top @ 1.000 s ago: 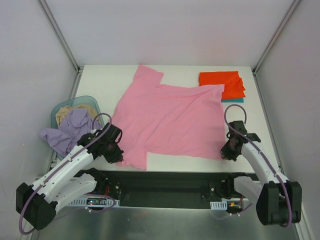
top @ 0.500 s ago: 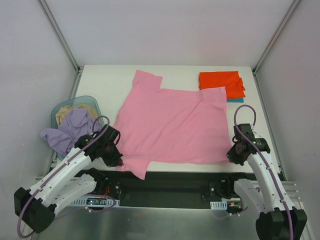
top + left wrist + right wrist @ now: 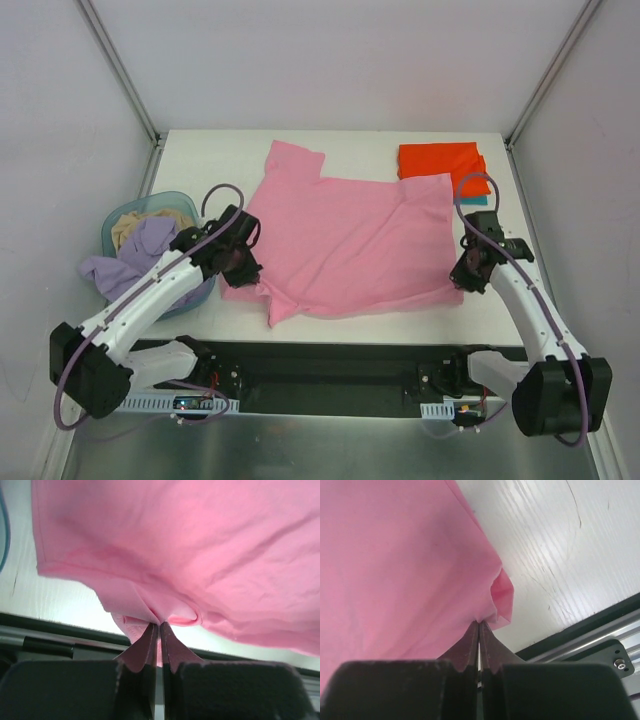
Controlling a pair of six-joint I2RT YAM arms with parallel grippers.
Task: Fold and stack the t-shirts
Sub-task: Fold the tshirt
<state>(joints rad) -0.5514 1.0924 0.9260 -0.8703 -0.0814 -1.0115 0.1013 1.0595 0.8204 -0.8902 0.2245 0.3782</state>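
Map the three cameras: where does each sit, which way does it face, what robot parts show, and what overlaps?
Top external: fixed above and behind the robot, looking down on the table; left arm and right arm show.
Left wrist: on the left arm, looking along its shut left tool at the pink t-shirt it pinches.
Right wrist: likewise, along the shut right tool pinching the shirt's corner.
Shared: all three see the pink t-shirt and table.
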